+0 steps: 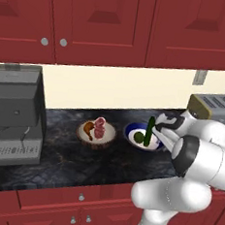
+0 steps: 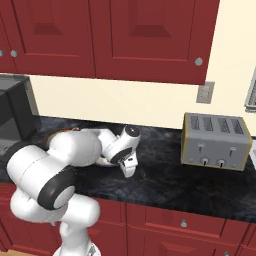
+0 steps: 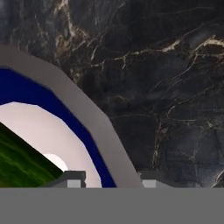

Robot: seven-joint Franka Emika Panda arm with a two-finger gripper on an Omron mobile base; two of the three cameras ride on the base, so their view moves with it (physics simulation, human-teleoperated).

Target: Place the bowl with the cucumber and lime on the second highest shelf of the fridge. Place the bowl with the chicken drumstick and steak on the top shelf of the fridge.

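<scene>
1. Claw (image 3: 111,177): lowered over the right-hand rim of the blue bowl. In the hand view one fingertip (image 3: 72,178) stands inside the rim and the other outside it, so the rim runs between them. Whether the tips press on the rim cannot be told.
2. Blue bowl (image 1: 134,130): dark blue outside, white inside, standing on the surface toward the right, partly hidden by the white arm (image 1: 202,157) in the left base view.
3. Cucumber (image 1: 149,131): long dark green stick, leaning in the blue bowl with its upper end poking above the rim. Its green skin shows at the lower left of the hand view.
4. Lime (image 1: 139,137): small green ball inside the blue bowl, just left of the cucumber.
5. Wooden bowl (image 1: 96,135): brown, standing on the surface just left of the blue bowl, apart from it.
6. Chicken drumstick (image 1: 88,129): orange-brown, in the left half of the wooden bowl.
7. Steak (image 1: 100,128): pinkish-red, in the wooden bowl, right of the drumstick.
8. Surface (image 2: 165,182): black marbled stone.
9. Toaster (image 2: 216,141): silver, four slots, at the right of the surface, well apart from the bowls.
10. Coffee machine (image 1: 14,115): grey, at the left end.
11. Cupboards (image 2: 150,35): red doors above; red drawers below.
</scene>
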